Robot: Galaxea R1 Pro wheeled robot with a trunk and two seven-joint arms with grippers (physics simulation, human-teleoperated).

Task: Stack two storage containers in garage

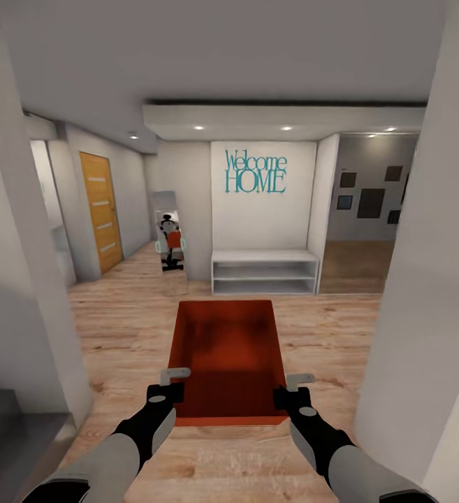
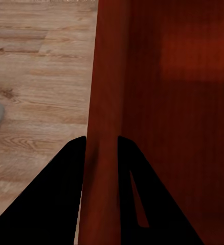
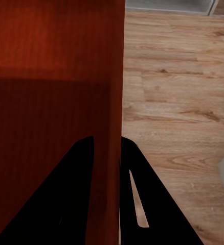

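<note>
Left claw clamped on the left wall of the orange-red storage container, near its nearest corner; in the left wrist view, 2 black fingers pinching the thin wall, 1 outside, 1 inside the bin. Right claw likewise closed on the right wall near the near corner; in the right wrist view, fingers straddling that wall, 1 on each face. Black-and-grey forearms reaching forward from the lower edge of the head view, left arm and right arm set to either side of the bin.

Container held out in front, between both claws, open top up, inside bare, long side running away from the robot, above the light wood-plank floor. Whether resting on or lifted clear of the planks: cannot tell.

Beyond the far end of the bin, a low white shelf unit against a white wall carrying teal lettering "Welcome HOME". Left of the shelf, a tall mirror leaning at the wall, showing a small reflection of the robot with something orange-red. Further left, an orange-brown door. Right of the shelf, a mirrored surface reflecting a wall with dark frames. White walls close in on both sides of the head view.
</note>
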